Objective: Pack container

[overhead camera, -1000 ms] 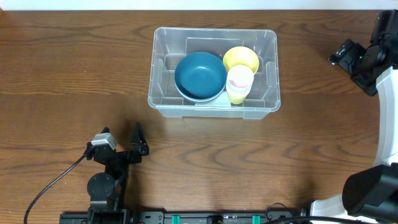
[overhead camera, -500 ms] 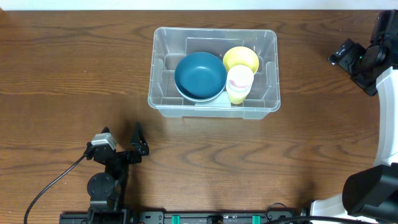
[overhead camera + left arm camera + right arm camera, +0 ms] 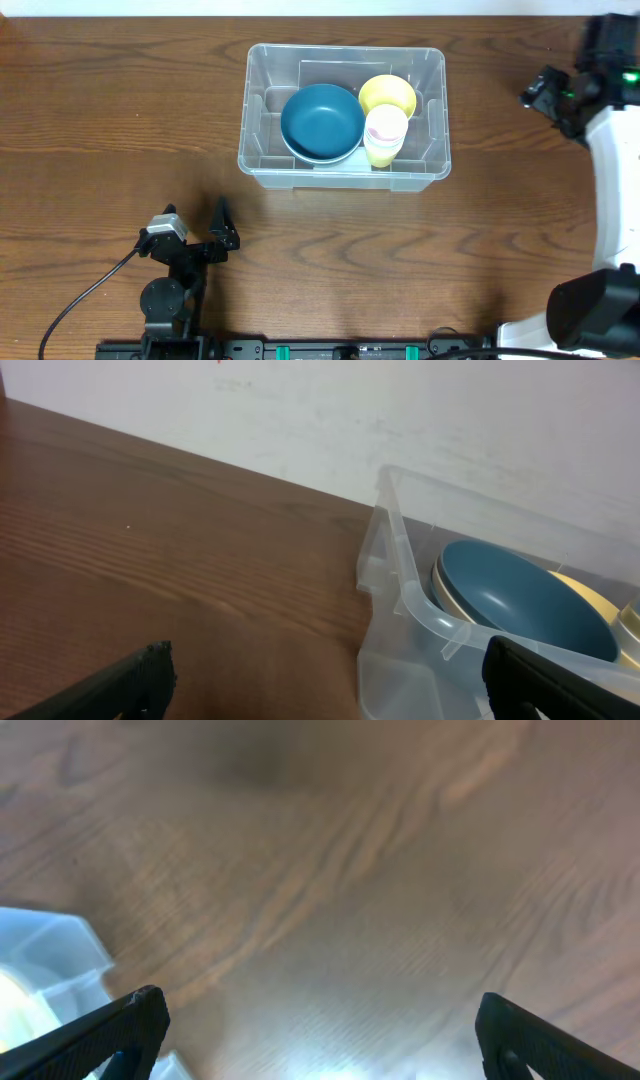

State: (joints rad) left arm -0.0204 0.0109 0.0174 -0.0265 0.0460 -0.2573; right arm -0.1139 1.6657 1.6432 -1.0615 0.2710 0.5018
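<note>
Standing on the far middle of the wooden table (image 3: 110,130): the container (image 3: 345,49), a clear rectangular plastic bin with rounded corners, thick rim and stepped inner walls; upright, open at the top.

Contents, overhead view:
- blue bowl (image 3: 322,122), mouth up, in the left half; nested in a pale bowl (image 3: 318,158) of which only a thin rim shows at its near edge
- yellow bowl (image 3: 388,93), mouth up, in the far right part
- pale cup (image 3: 385,135) with pink markings, just right of the blue bowl; it overlaps the yellow bowl's near edge, though whether the two touch cannot be told

Left gripper (image 3: 195,222): raised well above the near edge of the table, well apart from the container and to its near left; claw spread wide, nothing between the fingers; its wrist camera looks across bare wood at the container's left corner, with the blue bowl inside and a white wall (image 3: 400,410) behind.

Right gripper (image 3: 545,95): by the far right edge of the table, well to the right of the container; claw likewise spread wide and holding nothing; its wrist view is blurred, showing wood grain between the fingers and a clear corner of the container at lower left.
</note>
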